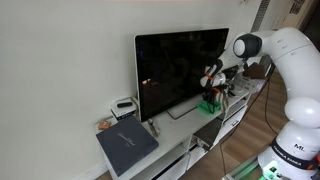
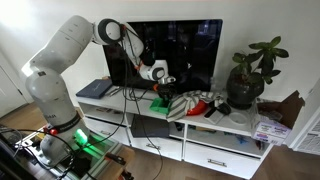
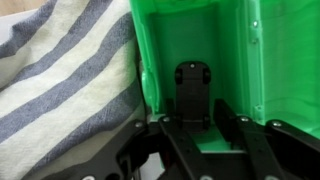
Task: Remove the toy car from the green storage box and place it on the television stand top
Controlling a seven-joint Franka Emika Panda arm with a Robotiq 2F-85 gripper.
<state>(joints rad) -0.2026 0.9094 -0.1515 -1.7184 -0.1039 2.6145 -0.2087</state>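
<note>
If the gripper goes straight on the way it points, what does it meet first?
Probably the black toy car lying in the green storage box, directly ahead of the open gripper; depth is unclear.

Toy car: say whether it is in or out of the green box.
In. The wrist view shows the dark toy car lying on the floor of the green storage box, its walls on either side.

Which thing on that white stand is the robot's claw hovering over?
The small green storage box, beside the striped cloth; the dark book and potted plant stand farther off.
</note>
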